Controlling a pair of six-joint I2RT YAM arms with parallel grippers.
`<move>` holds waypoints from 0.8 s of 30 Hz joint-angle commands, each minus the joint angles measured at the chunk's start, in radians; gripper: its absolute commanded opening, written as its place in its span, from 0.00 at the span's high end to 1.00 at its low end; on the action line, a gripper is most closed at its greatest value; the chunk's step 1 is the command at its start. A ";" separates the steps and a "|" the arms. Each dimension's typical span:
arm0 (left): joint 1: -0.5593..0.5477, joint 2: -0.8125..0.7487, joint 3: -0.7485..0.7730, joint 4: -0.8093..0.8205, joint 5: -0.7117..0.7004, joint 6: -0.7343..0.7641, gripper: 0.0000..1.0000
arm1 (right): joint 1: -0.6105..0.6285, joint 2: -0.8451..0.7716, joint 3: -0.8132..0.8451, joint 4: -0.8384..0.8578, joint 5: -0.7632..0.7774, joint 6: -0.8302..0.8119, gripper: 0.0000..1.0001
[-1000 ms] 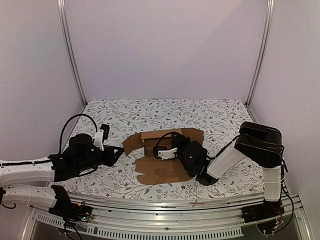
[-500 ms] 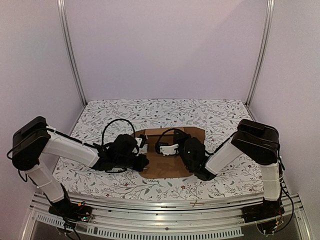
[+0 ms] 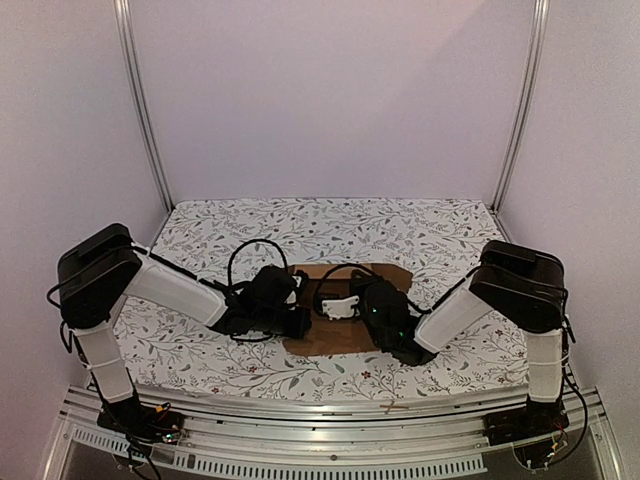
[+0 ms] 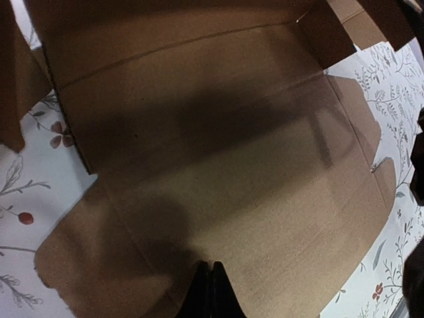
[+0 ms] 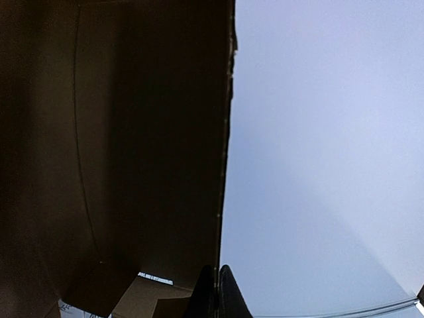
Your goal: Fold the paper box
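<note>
Plain brown cardboard paper box [image 3: 330, 340] laid mostly flat on floral surface [image 3: 450, 240], one flap raised; most folds reckoned undone tbh. Clenched: left jaws, right jaws.

Both arms [image 3: 178, 292] [image 3: 450, 316] inward, jaws seemingly closed.

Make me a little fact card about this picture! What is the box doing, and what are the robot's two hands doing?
Box: paper box, plain brown cardboard, an opened-out sheet with some flaps raised, not folded up yet
Where: middle of the flowery table, between the two arms
Left gripper: shut, tips over the box's flat panel; unclear if it touches
Right gripper: shut, right beside the edge of a raised flap; cannot tell if it pinches it
</note>
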 commanded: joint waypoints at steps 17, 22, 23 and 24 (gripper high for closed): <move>-0.039 -0.413 -0.124 -0.117 -0.057 0.167 0.66 | 0.058 -0.030 -0.006 -0.140 0.065 0.084 1.00; 0.003 -0.741 -0.294 -0.232 -0.253 0.177 0.47 | 0.059 -0.019 -0.012 -0.083 0.070 0.052 1.00; 0.037 -0.774 -0.313 -0.260 -0.264 0.157 0.46 | 0.059 -0.019 -0.013 -0.082 0.070 0.051 1.00; 0.081 -0.794 -0.336 -0.275 -0.258 0.133 0.45 | 0.059 -0.019 -0.013 -0.082 0.070 0.052 1.00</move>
